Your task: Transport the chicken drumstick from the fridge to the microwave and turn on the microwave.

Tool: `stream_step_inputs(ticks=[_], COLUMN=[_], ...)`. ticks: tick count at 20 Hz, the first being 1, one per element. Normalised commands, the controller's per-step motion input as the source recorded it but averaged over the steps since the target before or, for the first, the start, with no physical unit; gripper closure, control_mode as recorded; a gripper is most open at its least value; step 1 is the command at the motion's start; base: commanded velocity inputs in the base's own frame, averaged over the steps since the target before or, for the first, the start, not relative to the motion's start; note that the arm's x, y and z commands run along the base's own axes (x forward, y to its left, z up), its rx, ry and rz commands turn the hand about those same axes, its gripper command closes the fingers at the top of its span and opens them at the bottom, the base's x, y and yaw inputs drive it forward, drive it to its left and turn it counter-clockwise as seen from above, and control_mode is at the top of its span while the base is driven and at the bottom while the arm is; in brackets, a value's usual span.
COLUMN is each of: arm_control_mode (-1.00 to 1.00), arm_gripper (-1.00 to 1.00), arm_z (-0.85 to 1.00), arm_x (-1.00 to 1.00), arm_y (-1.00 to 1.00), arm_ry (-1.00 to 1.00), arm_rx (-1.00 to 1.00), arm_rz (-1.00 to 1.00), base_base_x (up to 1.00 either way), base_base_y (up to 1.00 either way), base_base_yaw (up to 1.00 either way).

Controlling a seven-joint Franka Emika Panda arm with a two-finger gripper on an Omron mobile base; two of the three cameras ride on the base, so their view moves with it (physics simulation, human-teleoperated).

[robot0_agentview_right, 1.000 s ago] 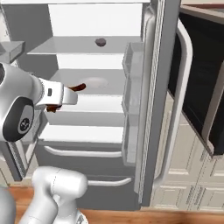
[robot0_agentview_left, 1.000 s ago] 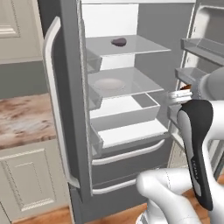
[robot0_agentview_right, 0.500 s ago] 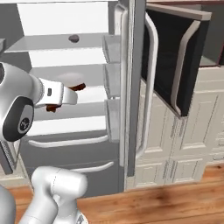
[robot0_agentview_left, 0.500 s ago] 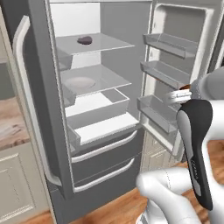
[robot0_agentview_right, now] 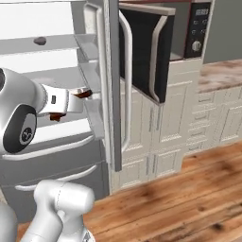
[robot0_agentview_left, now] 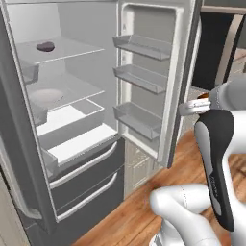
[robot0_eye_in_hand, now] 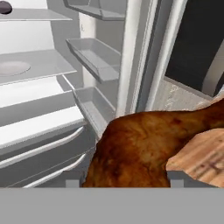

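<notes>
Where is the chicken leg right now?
The chicken drumstick is held in the gripper, out of the fridge, beside its open door, left of the microwave.

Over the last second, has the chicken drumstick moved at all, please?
Yes. Carried in the gripper, the drumstick has gone right, from the fridge shelves toward the fridge door and microwave.

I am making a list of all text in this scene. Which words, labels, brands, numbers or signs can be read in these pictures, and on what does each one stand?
No text can be read.
Microwave control panel: a small lit display and a round knob, the characters too small and blurred to read.
Fridge, its shelves and door bins: no label.
Chicken drumstick in the gripper: no marking.
</notes>
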Motion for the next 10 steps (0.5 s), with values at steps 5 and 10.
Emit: stream_step_inputs(ticks=[5, 10], arm_control_mode=[1.0, 1.0], arm_gripper=[1.0, 1.0], arm_z=[0.0, 0.0], arm_x=[0.0, 0.0], arm_y=[0.0, 0.0], arm_ry=[0.0, 0.0], arm_rx=[0.0, 0.0], arm_rz=[0.0, 0.0], base_base_x=[-0.28, -0.15], base_base_y=[0.0, 0.0], base_base_yaw=[-0.46, -0.47])
